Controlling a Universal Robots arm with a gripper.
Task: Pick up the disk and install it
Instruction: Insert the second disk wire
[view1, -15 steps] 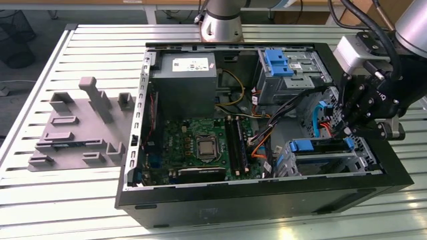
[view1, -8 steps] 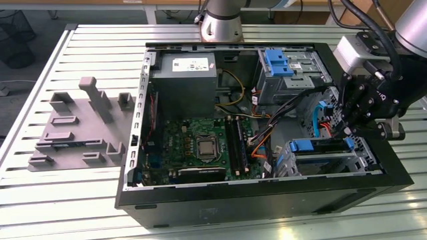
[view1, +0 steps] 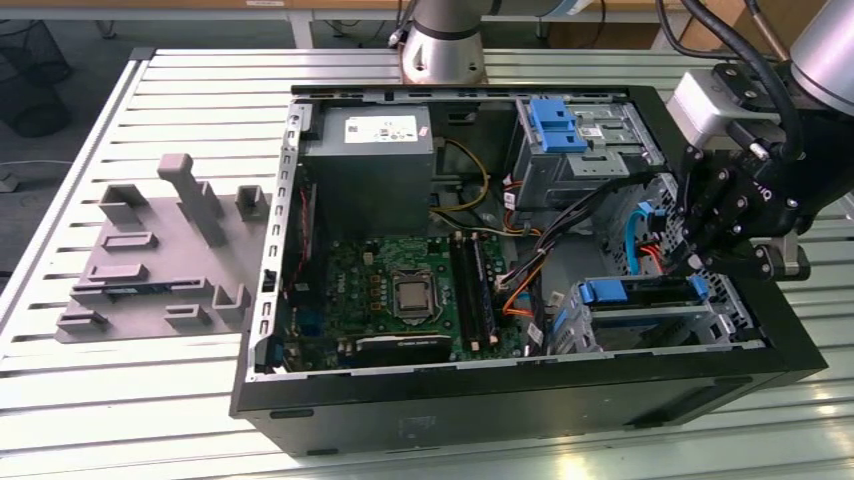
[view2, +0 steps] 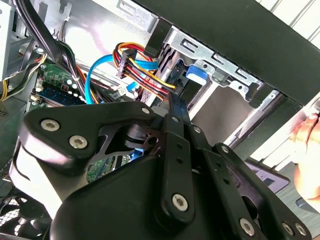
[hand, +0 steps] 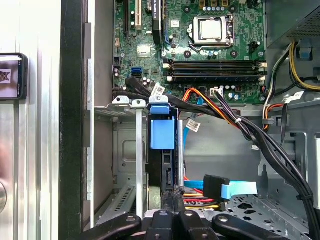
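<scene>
My gripper (view1: 703, 262) is matte black: flat linkage plates pinned with silver round-head screws, best seen in the second wrist view (view2: 172, 107). Two narrow black fingers (hand: 170, 200) sit together at the tip in the first wrist view. Above the gripper a light grey box-shaped module (view1: 714, 108) is mounted, with thick black cables (view1: 747, 50) looping over it. Arm column (view1: 447, 40) is silver-grey metal with a darker joint band.
</scene>
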